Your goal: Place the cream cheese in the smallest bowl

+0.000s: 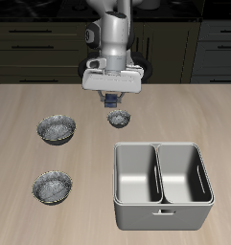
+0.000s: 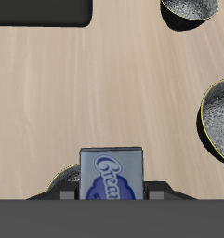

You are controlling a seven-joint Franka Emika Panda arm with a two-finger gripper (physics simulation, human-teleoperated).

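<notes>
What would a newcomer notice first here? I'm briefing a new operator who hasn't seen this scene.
The eye lands on the gripper hanging above the table's middle, shut on the dark blue cream cheese box. Just beneath and beside it sits the smallest bowl, with two wider speckled bowls off to one side. The large double steel bin near the table's front edge is the bulkiest thing in view.
</notes>
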